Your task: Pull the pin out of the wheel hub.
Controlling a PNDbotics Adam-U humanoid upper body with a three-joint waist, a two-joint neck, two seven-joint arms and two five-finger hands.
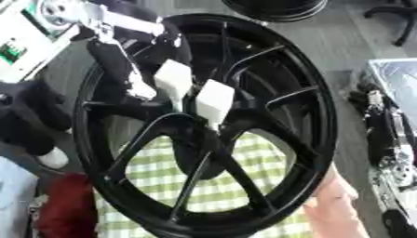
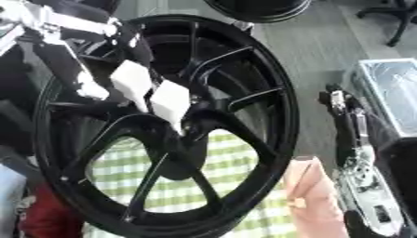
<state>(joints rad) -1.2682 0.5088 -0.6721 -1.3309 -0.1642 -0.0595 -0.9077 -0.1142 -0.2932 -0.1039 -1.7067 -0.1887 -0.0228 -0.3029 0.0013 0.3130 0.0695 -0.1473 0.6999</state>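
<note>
A big black spoked wheel hub [image 1: 269, 69] lies roughly flat and fills the view. My left hand [image 1: 122, 69] comes in from the upper left and is open. Its white-padded fingers [image 1: 215, 100] stretch down to the hub's centre [image 1: 208, 132], and the thumb [image 1: 140, 90] lies apart on a spoke. I cannot make out the pin, which is hidden at the centre behind the fingers. A pink cloth lies beside the rim at the lower right. My right hand [image 2: 352, 132], black and silver, hangs at the right edge, away from the wheel.
A green checked cloth [image 1: 236, 181] shows through the spokes below. Another black wheel [image 1: 273, 9] lies at the top. A red object [image 1: 61, 209] sits at the lower left, and a clear box [image 2: 395, 88] and a chair base [image 1: 399, 18] are on the right.
</note>
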